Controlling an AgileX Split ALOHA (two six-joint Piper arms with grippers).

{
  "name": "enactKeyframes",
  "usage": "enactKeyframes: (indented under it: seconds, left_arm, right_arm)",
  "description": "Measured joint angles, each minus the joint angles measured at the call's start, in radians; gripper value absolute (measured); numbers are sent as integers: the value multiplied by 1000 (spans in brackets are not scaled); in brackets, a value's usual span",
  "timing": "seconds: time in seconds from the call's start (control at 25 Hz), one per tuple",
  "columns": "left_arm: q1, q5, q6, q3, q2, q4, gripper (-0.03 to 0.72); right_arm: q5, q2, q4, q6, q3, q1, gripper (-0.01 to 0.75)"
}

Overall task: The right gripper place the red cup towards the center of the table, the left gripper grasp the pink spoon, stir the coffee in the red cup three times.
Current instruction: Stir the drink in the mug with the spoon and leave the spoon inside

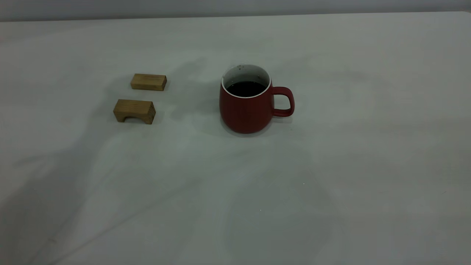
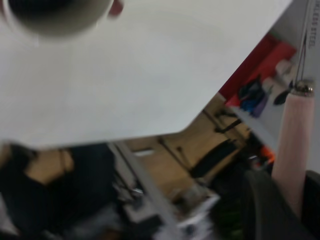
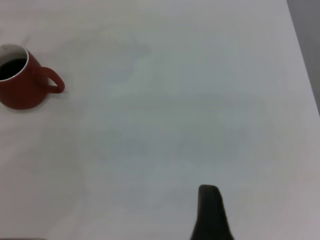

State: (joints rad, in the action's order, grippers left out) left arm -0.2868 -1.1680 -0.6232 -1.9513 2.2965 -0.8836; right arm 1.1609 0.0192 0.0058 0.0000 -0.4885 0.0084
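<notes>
On the pale counter [image 1: 331, 165] the red cup [image 1: 245, 110] of coffee [image 1: 245, 88] stood mid-frame; the left gripper [image 2: 287, 200] clamped the pink spoon [image 2: 292, 145]; the right gripper's state was unclear.

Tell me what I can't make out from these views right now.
- Both arms: outside the exterior view's edges.
- The pink spoon: left wrist view shows only its handle; the bowl is cut off, the grip blurred.
- The right gripper: one dark finger at the right wrist view's edge.
- The red cup: coffee depth hidden by its wall.
</notes>
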Motion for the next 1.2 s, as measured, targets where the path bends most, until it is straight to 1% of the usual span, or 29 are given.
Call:
enactKeyframes:
  seconds: [0.12, 0.2, 0.28, 0.4, 0.56, 0.96, 1.2]
  left_arm:
    - [-40, 0, -284, 0, 11, 39, 175]
    - [-65, 0, -409, 0, 17, 60, 175]
    - [-78, 0, -503, 0, 18, 55, 175]
    - [-82, 0, -598, 0, 18, 29, 175]
    - [-82, 0, -635, 0, 20, 4, 175]
    - [-82, 0, -644, 0, 116, -114, 175]
    - [-82, 0, -610, 0, 195, -144, 175]
  right_arm:
    - [0, 0, 0, 0, 0, 0, 591]
    - [0, 0, 0, 0, 0, 0, 591]
    - [0, 0, 0, 0, 0, 0, 591]
    - [0, 0, 0, 0, 0, 0, 591]
    - [0, 0, 0, 0, 0, 0, 591]
    - [0, 0, 0, 0, 0, 0, 591]
    - [0, 0, 0, 0, 0, 0, 591]
